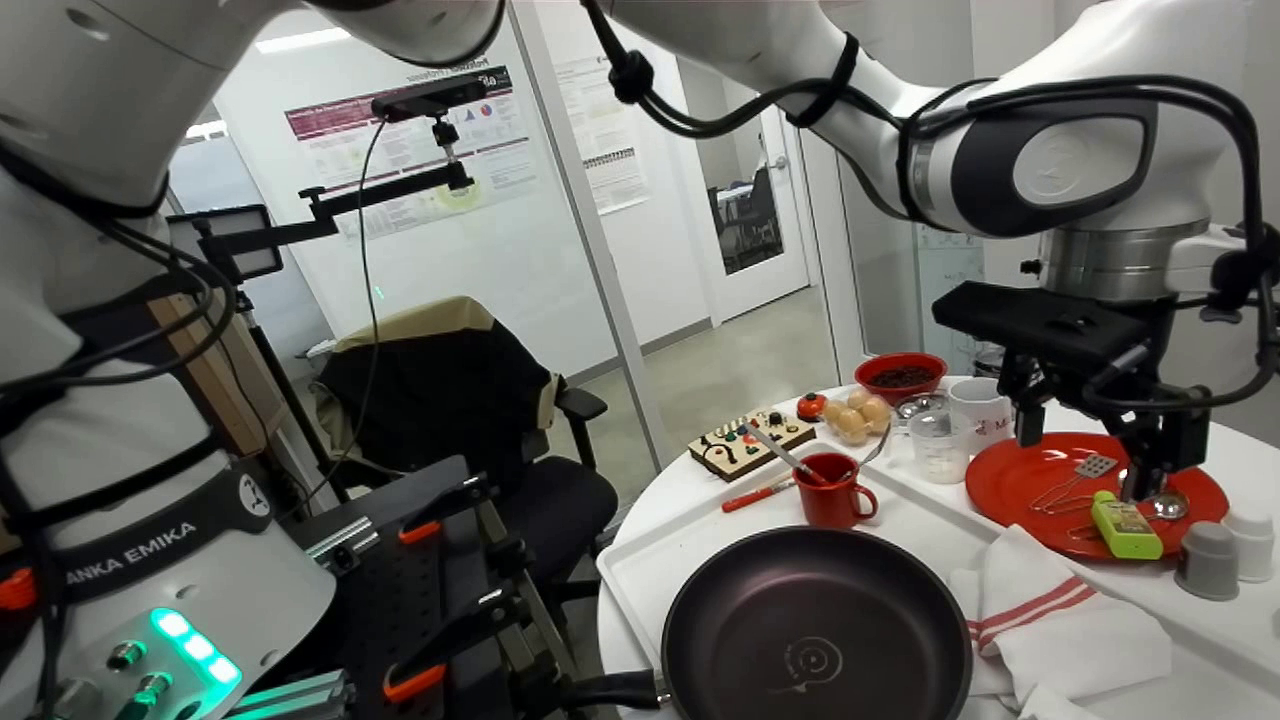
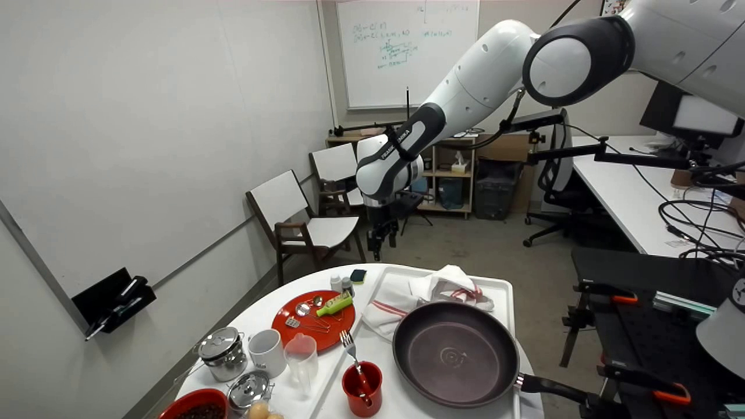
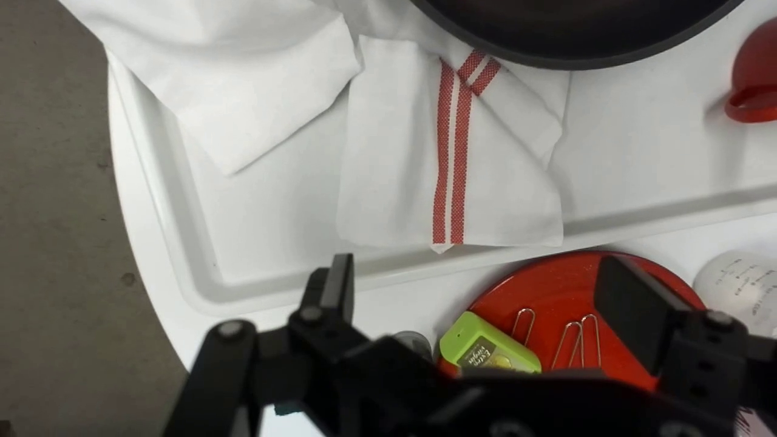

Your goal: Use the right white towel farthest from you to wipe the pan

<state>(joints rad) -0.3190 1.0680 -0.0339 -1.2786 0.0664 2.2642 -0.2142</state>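
The black pan (image 1: 815, 620) sits on the white tray with its handle out over the edge; in the wrist view the pan (image 3: 570, 36) is cut off by the top. Alongside lies a folded white towel (image 1: 1080, 620) with red stripes, also seen as the towel (image 3: 394, 152) with its hem at the tray's rim. Another white towel (image 3: 230, 79) is crumpled at the tray's end, behind the pan in an exterior view, where the towel (image 2: 430, 285) stands bunched. My gripper (image 3: 476, 267) hangs above the table, jaws wide apart, nothing between them, apart from both towels.
A red plate (image 2: 285, 334) beside the tray (image 3: 267, 267) carries a green bottle (image 1: 1125, 525) and small wire utensils. Two small shakers (image 1: 1208, 560) stand by it. A red mug (image 2: 362, 393) with a fork, a clear measuring cup (image 1: 940, 447) and a white mug (image 2: 268, 352) stand nearby.
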